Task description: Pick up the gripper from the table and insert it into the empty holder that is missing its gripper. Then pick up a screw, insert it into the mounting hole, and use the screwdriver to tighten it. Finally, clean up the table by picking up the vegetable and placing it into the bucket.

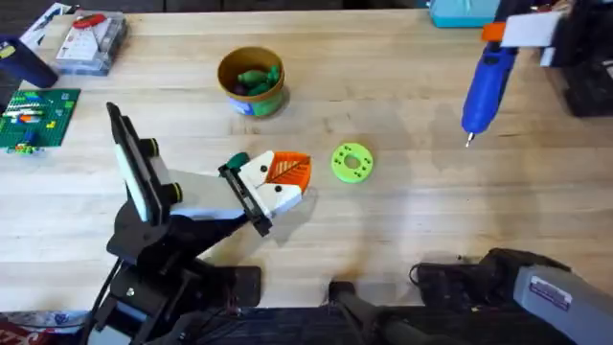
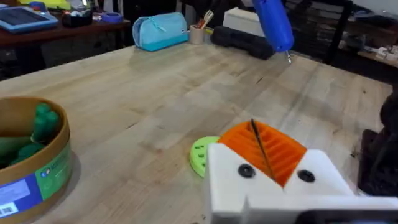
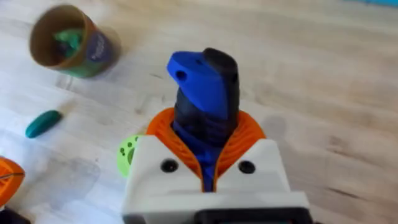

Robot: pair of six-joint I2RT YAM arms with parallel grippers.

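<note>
— Where was the screwdriver [image 1: 487, 84] at that point?

— My right gripper [image 3: 208, 134] was pinching it. On the right wrist camera I saw the orange ribbed fingers [image 3: 249, 134] clamped on either side of its blue-and-black body. From overhead it hung tilted over the far right part of the table [image 1: 402, 220], bit pointing down and clear of the wood.

— And your left side?

— The left gripper [image 1: 292, 172] was held well above the middle of the table. Its two orange pads [image 2: 283, 152] were pressed together, with just a thin dark seam between them and nothing held. The lime-green ring disc [image 1: 351, 162] lay just beyond its tip, apart from it.

— The vegetable?

— One small green vegetable [image 1: 237, 161] lay on the wood right beside the left gripper, on the side facing the bucket [image 1: 251, 81]. The bucket stood upright farther back, and I saw green pieces [image 1: 257, 79] already inside it.
</note>
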